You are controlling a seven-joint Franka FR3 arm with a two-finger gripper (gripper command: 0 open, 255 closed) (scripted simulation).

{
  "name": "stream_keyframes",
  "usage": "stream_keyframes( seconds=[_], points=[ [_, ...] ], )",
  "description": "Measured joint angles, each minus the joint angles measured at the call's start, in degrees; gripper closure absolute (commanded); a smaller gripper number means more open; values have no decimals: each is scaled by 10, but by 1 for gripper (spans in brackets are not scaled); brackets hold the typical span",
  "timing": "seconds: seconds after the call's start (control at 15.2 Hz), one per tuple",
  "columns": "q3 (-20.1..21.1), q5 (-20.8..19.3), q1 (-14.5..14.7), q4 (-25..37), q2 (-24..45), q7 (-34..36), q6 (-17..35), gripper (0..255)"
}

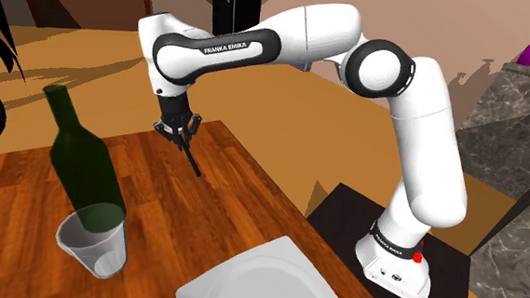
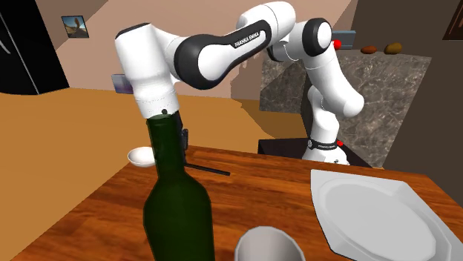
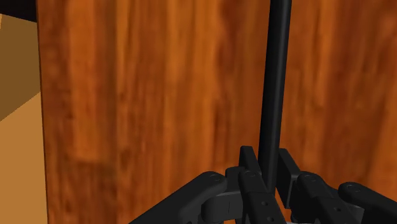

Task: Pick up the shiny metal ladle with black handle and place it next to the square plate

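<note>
Jaws are pinched shut on the thin black handle of the ladle [image 1: 193, 159], the one with a pale round bowl. So the black gripper [image 1: 180, 130] holds it at the end of the brown wooden table [image 1: 243, 184], well apart from the white square plate [image 1: 266, 279]. That handle is skinny, so the ladle could twist or slip out on the way. Its long end could also bump the tall dark green bottle [image 1: 81, 157] or the clear cup [image 1: 93, 246]. Both stand near the plate, on the shoulder view's left of it. Bare wood lies between ladle and plate.
</note>
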Motion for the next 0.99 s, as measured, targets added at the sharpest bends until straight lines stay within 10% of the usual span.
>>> stream_keyframes(
  seconds=[0.46, 0.99],
  points=[
    [1, 2, 6, 56, -1, -3, -56, 255],
    [31, 39, 7, -144, -133, 47, 15, 255]
  ],
)
